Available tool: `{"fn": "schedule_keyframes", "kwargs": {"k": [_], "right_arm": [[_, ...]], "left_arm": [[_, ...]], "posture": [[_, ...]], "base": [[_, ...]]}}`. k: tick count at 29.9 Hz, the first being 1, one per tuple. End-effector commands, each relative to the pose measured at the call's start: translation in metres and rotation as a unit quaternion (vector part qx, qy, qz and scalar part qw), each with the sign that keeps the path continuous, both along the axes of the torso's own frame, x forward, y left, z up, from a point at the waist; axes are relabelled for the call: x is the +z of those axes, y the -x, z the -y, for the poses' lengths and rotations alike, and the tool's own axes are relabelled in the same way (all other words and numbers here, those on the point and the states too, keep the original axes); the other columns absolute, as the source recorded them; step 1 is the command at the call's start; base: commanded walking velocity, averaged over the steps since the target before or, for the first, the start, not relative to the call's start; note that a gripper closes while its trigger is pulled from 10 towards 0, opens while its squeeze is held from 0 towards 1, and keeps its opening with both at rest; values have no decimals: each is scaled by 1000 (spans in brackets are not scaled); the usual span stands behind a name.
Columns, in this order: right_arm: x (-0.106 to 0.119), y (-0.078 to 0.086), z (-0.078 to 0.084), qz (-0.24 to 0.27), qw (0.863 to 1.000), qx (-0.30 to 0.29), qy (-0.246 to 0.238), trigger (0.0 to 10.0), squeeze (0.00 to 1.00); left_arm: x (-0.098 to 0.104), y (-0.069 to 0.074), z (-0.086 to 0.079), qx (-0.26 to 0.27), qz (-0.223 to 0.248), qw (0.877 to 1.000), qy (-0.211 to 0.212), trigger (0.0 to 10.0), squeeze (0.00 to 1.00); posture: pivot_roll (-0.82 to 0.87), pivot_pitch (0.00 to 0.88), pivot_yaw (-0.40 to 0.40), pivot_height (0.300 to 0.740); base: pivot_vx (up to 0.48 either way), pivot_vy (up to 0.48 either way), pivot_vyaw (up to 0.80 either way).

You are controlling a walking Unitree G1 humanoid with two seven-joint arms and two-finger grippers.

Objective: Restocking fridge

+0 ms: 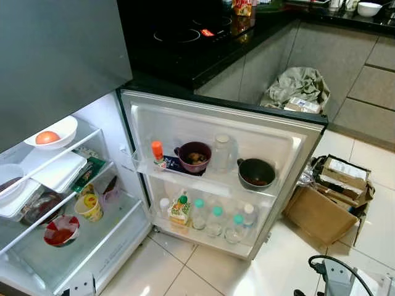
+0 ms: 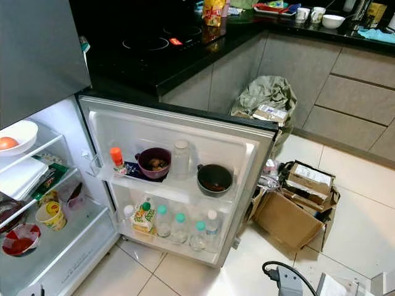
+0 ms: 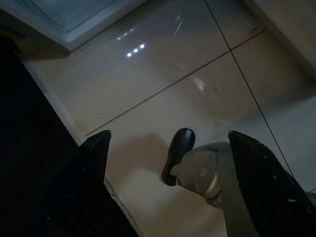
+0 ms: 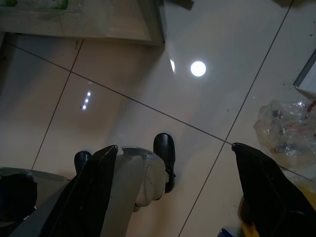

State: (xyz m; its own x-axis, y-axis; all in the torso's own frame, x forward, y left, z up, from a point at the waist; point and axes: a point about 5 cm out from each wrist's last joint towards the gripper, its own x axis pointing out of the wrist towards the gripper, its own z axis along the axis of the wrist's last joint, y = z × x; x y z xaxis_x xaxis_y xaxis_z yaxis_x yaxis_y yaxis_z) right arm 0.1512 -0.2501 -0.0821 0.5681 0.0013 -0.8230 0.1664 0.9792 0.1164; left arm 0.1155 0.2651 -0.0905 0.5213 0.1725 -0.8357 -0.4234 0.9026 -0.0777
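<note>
left claw [image 3: 168,148] spread wide | over tiled floor [image 3: 163,69] | perhaps robot's foot [image 3: 177,155] below

My 2 pincers — left gripper [image 3: 165,148], right gripper [image 4: 173,153] — have long black fingers; beyond them, grey legs, black shoes.

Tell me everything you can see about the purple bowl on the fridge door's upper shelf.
The purple bowl is round and deep, with a dark maroon, glossy look, maybe plastic or ceramic. It stands upright and uncovered in the upper shelf of the open fridge door, holding some brownish food that is too small to identify. An orange-capped bottle stands to one side and a clear jar close on the other. A dark blue packet lies at its base.
</note>
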Motion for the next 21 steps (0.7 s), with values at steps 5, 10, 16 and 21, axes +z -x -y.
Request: {"fn": "schedule_keyframes", "kwargs": {"k": [5,10,16,21], "right_arm": [[-1,0,0,-4,1000,-12,4,10000,0],[-1,1,0,-4,1000,-19,5,10000,0],[-1,0,0,1,1000,-19,1,10000,0],[3,-4,0,21,1000,0,-3,10000,0]], "left_arm": [[-3,1,9,-10,-4,1000,13,10000,0],[-4,0,13,-31,-8,999,20,10000,0],[-5,0,17,-31,-9,999,27,10000,0],[-6,1,21,-33,-9,999,32,10000,0]], "posture": [[7,0,-29,740],[5,0,-31,740],[4,0,-31,740],[3,0,-34,740]], "base": [[0,0,0],[0,-88,0],[0,-394,0],[0,0,0]]}}
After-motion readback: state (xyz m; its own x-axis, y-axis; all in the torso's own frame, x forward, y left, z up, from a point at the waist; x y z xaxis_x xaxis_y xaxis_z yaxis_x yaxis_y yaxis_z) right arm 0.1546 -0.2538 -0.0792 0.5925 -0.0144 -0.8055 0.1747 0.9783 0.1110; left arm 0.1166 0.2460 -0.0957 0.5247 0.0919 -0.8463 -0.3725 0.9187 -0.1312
